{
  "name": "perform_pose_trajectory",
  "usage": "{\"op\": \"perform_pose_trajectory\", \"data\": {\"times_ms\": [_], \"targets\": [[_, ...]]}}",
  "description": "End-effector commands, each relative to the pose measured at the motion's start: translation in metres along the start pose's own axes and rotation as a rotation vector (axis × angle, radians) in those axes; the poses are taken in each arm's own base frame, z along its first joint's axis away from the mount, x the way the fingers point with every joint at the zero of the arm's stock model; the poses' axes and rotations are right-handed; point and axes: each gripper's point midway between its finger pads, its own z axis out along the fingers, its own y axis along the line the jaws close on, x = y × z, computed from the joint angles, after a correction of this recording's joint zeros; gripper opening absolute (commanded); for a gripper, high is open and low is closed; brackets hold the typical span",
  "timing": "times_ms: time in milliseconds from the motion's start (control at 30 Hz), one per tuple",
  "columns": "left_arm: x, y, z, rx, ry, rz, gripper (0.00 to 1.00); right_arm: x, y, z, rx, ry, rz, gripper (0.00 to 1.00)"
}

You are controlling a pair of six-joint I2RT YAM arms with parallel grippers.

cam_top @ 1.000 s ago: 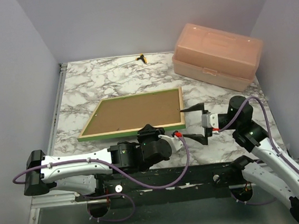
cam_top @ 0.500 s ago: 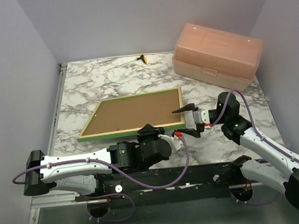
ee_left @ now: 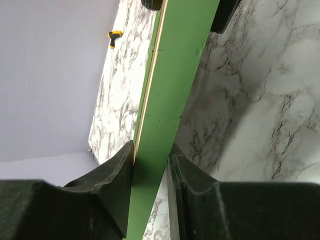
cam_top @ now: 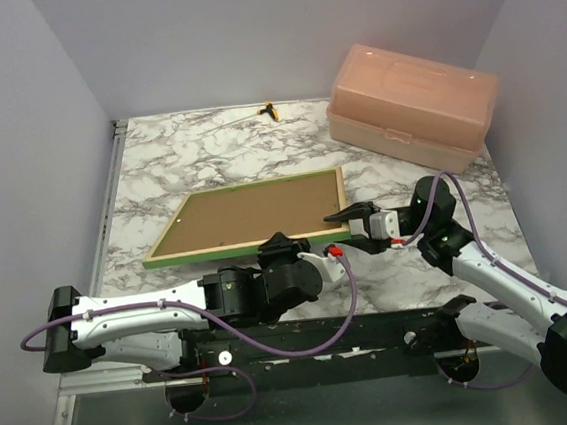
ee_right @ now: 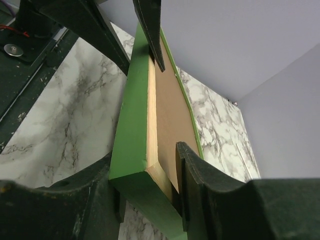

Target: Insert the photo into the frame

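Observation:
The frame [cam_top: 197, 253] is held back up with its near rail well above the marble table, green rails around a brown hardboard backing panel [cam_top: 253, 210]. My left gripper [cam_top: 284, 241] is shut on the frame's near rail [ee_left: 175, 75], one finger on each side of the green strip. My right gripper [cam_top: 353, 228] straddles the frame's near right corner [ee_right: 132, 115]. Its jaws stand narrow there, one finger against the green side. The other finger [ee_right: 200, 185] sits just off the backing panel [ee_right: 170, 105] with a thin dark gap. The photo is hidden.
A closed pink plastic box [cam_top: 414, 104] stands at the back right. A small yellow and black tool [cam_top: 271, 110] lies by the back wall and also shows in the left wrist view [ee_left: 114, 36]. Grey walls close in three sides.
My right gripper has moved left onto the frame's near right corner and its jaws have narrowed a lot. The frame's left end has shifted slightly. The left gripper keeps its hold.

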Motion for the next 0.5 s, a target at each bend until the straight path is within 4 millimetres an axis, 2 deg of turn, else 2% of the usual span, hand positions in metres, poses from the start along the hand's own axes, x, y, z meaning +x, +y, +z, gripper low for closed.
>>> {"op": "perform_pose_trajectory", "data": {"times_ms": [0, 100, 233, 467], "targets": [[-0.0194, 0.0244, -0.0122, -0.043, -0.072, -0.140, 0.22, -0.0012, 0.0039, 0.0029, -0.020, -0.016, 0.015, 0.32], [-0.0197, 0.0267, -0.0137, -0.045, -0.075, -0.144, 0.23, -0.0010, 0.0049, 0.0045, -0.031, -0.020, 0.031, 0.27], [-0.0198, 0.0286, -0.0156, -0.043, -0.075, -0.152, 0.30, -0.0024, 0.0046, 0.0052, -0.034, -0.020, 0.056, 0.19], [-0.0208, 0.0309, -0.0176, -0.041, -0.079, -0.156, 0.49, -0.0048, 0.0038, 0.0067, -0.051, -0.015, 0.133, 0.18]]}}
